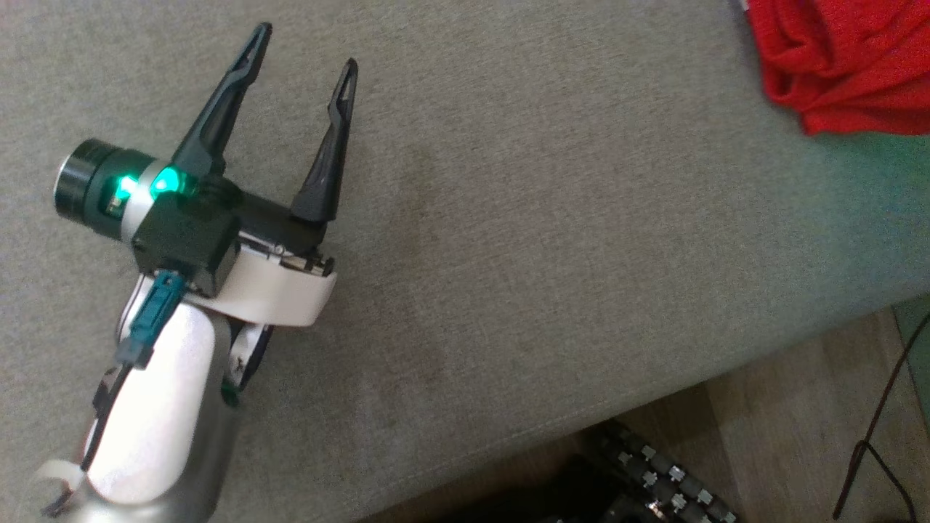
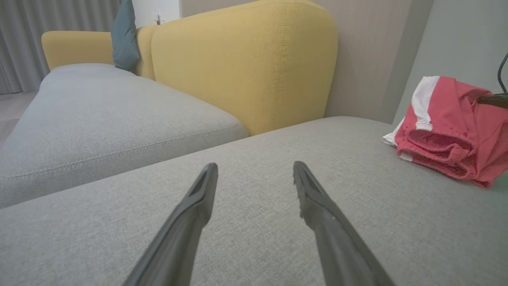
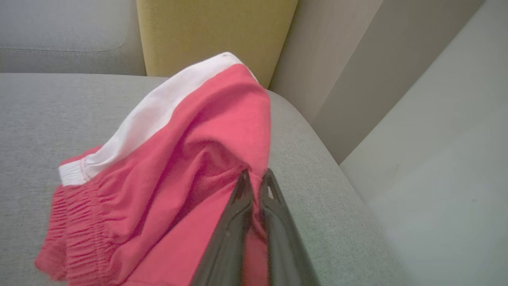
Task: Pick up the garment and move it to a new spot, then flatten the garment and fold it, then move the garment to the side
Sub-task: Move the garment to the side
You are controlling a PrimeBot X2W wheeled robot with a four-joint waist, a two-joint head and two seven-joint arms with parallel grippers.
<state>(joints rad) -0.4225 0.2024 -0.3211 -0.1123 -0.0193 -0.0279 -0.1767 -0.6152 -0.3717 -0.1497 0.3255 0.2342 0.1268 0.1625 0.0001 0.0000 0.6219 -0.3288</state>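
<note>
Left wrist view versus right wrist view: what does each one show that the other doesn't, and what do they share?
Left wrist view: the left gripper open and holding nothing over the grey seat, plus a teal cushion by a second seat farther off. Right wrist view: the right gripper shut on the garment, with the cloth tented up at the pinch and the gathered waistband close up. Shared: the red garment with its white band, the grey seat and the yellow backrest.

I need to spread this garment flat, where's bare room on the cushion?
Bare grey cushion runs from the open left end effector to the red garment. Crowded at the far right corner, where the right end effector pinches it.
</note>
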